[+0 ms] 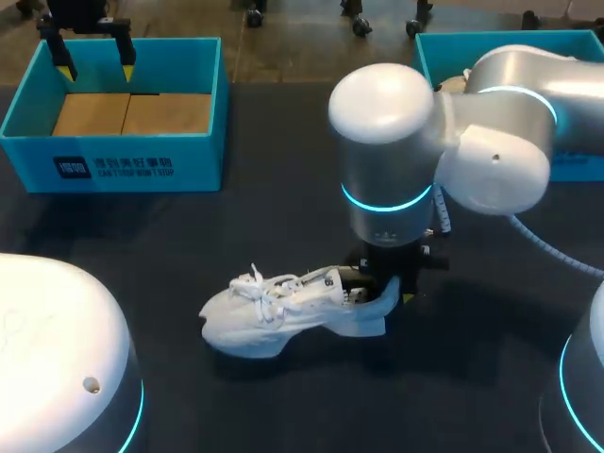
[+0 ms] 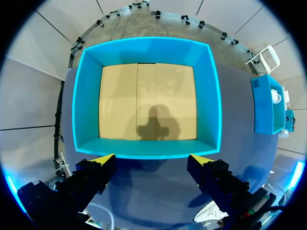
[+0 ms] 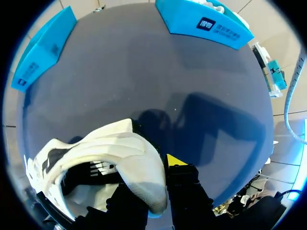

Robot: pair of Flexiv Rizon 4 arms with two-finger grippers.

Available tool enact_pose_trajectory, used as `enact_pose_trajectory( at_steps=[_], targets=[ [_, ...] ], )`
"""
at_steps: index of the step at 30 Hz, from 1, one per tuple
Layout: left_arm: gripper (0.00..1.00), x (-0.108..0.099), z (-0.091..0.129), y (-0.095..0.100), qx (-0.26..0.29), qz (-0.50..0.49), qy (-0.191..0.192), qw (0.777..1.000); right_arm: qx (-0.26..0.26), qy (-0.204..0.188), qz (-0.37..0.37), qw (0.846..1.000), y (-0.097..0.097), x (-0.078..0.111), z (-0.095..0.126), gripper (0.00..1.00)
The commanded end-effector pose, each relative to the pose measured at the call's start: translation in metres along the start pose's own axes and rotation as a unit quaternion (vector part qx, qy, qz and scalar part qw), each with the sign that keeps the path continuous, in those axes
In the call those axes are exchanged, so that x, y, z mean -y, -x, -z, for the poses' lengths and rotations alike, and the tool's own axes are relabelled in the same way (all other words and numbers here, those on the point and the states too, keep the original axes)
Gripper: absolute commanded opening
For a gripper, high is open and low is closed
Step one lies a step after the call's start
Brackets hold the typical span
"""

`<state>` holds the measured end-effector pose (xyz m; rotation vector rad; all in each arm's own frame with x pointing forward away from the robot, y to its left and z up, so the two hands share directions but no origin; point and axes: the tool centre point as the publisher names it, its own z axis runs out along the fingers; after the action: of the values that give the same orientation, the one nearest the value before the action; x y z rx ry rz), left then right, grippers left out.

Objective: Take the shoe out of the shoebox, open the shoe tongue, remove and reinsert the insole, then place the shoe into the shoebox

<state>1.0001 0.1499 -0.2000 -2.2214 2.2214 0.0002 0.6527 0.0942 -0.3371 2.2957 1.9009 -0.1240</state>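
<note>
A white lace-up shoe (image 1: 283, 307) is held just above the dark table, toe toward the left. My right gripper (image 1: 382, 288) comes down over its heel and is shut on the heel collar. In the right wrist view one yellow-tipped finger (image 3: 175, 162) presses the outside of the heel of the shoe (image 3: 136, 158), while the other finger is inside the shoe. The teal shoebox (image 1: 203, 113) at the back left is empty, showing its cardboard floor. My left gripper (image 1: 94, 57) hangs open above its far left part. The left gripper (image 2: 152, 162) has nothing between its fingers, above the box's (image 2: 86, 105) inside.
A second teal box (image 1: 444, 52) stands at the back right, partly hidden by my right arm, with something white inside (image 2: 277, 96). Both boxes (image 3: 201, 21) (image 3: 43, 48) show ahead of the right gripper. Bare dark table lies between the shoe and the boxes.
</note>
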Motion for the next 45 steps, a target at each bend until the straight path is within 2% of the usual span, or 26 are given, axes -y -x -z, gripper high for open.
enact_pose_trajectory(
  at_steps=[1, 12, 21, 27, 34, 40, 41, 42, 43, 44, 45],
  targets=[
    [1.0, 0.0, 0.0, 0.0, 0.0, 0.0, 0.0, 1.0, 0.102, 0.012, -0.017, 0.995, -0.027, 0.011, -0.005, 0.0],
    [1.0, 0.0, 0.0, 0.0, 0.0, 0.0, 0.0, 1.0, 0.133, 0.008, -0.018, 0.991, -0.038, 0.018, -0.02, 0.0],
    [1.0, 0.0, 0.0, 0.0, 0.0, 0.0, 0.0, 1.0, 0.165, -0.001, -0.024, 0.986, -0.043, 0.017, -0.032, 0.0],
    [1.0, 0.0, 0.0, 0.0, 0.0, 0.0, 0.0, 1.0, 0.172, -0.005, -0.033, 0.984, -0.044, 0.014, -0.035, 0.0],
    [1.0, 0.0, 0.0, 0.0, 0.0, 0.0, 0.0, 1.0, 0.222, -0.004, -0.064, 0.973, -0.04, 0.01, -0.042, 0.0],
    [1.0, 0.0, 0.0, 0.0, 0.0, 0.0, 0.0, 1.0, 0.226, -0.004, -0.075, 0.971, -0.039, 0.012, -0.044, 0.0],
    [1.0, 0.0, 0.0, 0.0, 0.0, 0.0, 0.0, 1.0, 0.223, -0.008, -0.077, 0.972, -0.039, 0.013, -0.044, 0.07],
    [1.0, 0.0, 0.0, 0.0, 0.0, 0.0, 0.0, 1.0, 0.22, -0.008, -0.078, 0.972, -0.039, 0.014, -0.044, 0.35],
    [1.0, 0.0, 0.0, 0.0, 0.0, 0.0, 0.0, 1.0, 0.214, -0.01, -0.081, 0.973, -0.039, 0.015, -0.042, 0.49],
    [1.0, 0.0, 0.0, 0.0, 0.0, 0.0, 0.0, 1.0, 0.207, -0.011, -0.083, 0.975, -0.038, 0.015, -0.04, 0.69],
    [1.0, 0.0, 0.0, 0.0, 0.0, 0.0, 0.0, 1.0, 0.205, -0.011, -0.084, 0.975, -0.038, 0.016, -0.038, 0.84]
  ],
)
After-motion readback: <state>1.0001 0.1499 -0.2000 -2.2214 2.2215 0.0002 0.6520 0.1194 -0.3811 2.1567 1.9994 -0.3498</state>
